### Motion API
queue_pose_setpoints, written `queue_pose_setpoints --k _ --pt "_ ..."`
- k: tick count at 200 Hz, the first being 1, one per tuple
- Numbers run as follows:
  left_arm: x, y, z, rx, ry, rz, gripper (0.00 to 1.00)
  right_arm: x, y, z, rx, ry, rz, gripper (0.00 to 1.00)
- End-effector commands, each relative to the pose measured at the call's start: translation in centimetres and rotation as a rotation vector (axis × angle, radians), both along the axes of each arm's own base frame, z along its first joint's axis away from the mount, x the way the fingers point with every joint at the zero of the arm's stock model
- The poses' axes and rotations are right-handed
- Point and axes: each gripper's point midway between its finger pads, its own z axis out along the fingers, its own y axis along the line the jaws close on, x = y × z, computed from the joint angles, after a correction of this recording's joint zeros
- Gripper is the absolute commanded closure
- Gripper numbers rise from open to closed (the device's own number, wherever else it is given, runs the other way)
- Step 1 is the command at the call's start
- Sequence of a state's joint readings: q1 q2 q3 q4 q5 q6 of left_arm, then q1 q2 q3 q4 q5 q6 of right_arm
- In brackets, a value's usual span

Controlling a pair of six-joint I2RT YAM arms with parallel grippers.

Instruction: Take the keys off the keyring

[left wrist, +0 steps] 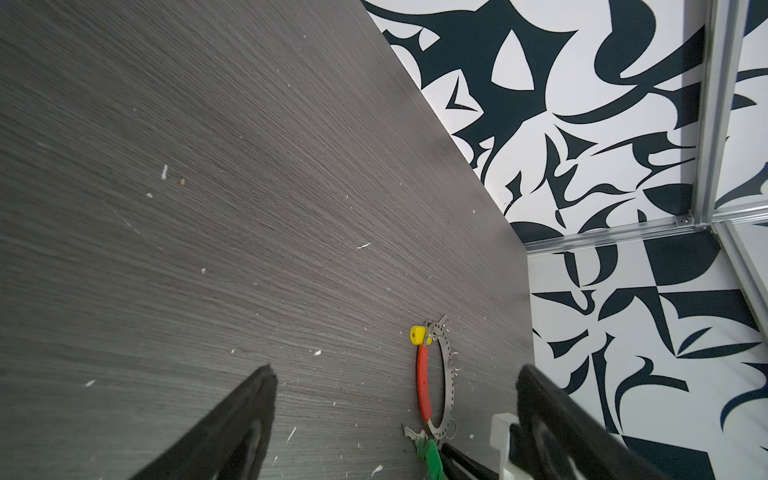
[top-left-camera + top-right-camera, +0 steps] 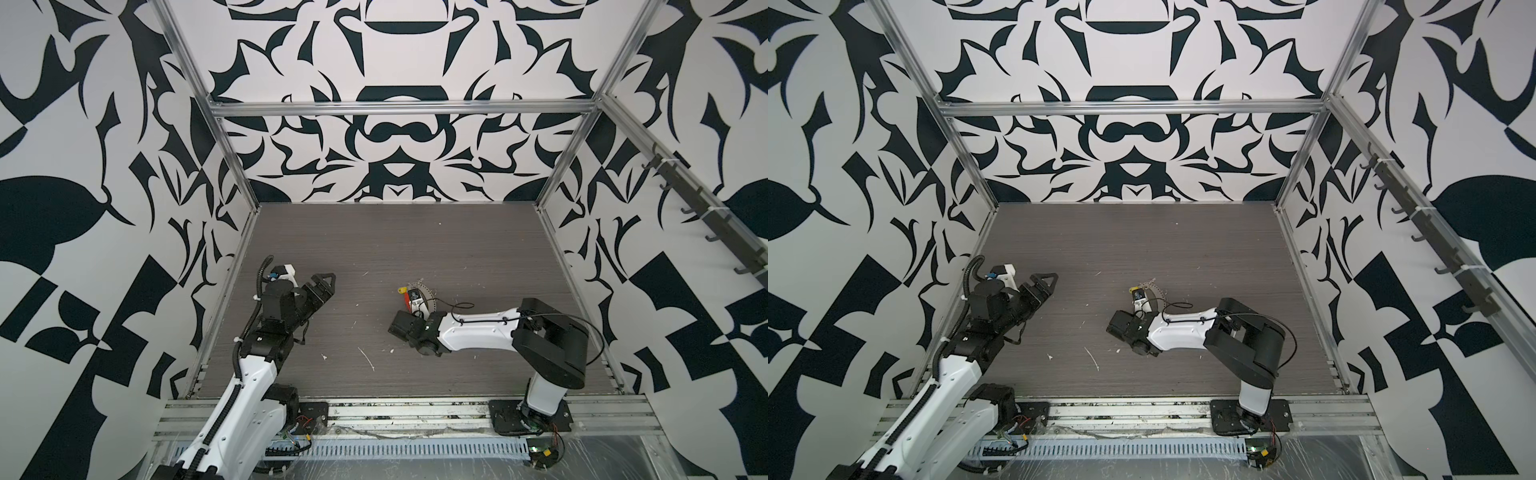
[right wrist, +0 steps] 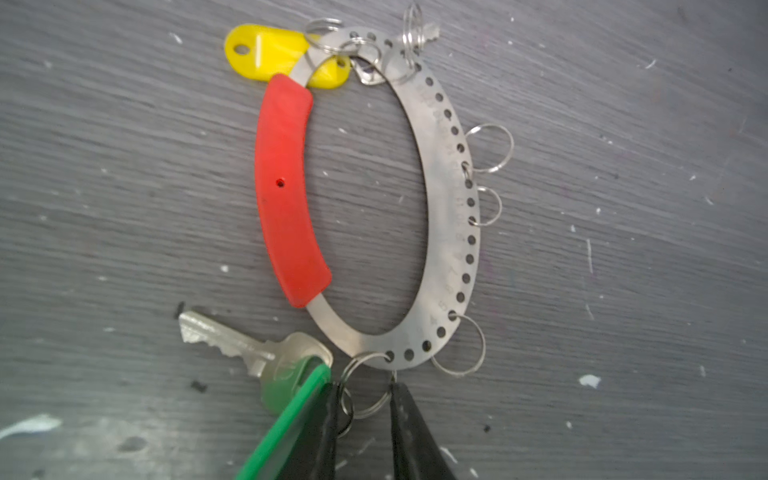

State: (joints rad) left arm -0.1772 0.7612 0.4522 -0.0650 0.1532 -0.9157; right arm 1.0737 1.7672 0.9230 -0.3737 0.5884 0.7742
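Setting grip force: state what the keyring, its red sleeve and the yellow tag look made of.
Keyring: thin flat metal, likely steel; dull silver sheen, punched holes.
Red sleeve: probably moulded plastic; matte, even colour.
Yellow tag: plastic, slightly glossy; pale highlight on its face.

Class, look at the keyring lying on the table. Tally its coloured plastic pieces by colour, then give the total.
Red: 1, the red sleeve
Yellow: 1, the yellow tag
Green: 1, the green tag
Total: 3
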Motion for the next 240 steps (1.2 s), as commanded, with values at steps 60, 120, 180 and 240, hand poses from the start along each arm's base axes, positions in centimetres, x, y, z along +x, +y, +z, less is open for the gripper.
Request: queue_pose_setpoints --k 60,120,180,240 --pt "-0.3 -0.1 0.7 0.000 -0.017 -0.010 0.07 1.6 -1.0 2.7 0.085 -0.041 0.043 1.00" --pt "-0.5 -1.3 2.0 -0.031 -0.052 -0.078 0.07 2.0 -0.9 5.6 0.266 -0.050 0.181 1.00" --pt "-1.2 -3.5 4.6 -0.103 -0.197 -0.176 0.05 2.1 0.6 10.4 0.492 -0.069 0.404 1.00" --pt "-1.9 -7.0 6.7 -0.159 -0.212 -0.382 0.20 0.4 4.2 15.2 0.694 -0.079 0.686 1.00"
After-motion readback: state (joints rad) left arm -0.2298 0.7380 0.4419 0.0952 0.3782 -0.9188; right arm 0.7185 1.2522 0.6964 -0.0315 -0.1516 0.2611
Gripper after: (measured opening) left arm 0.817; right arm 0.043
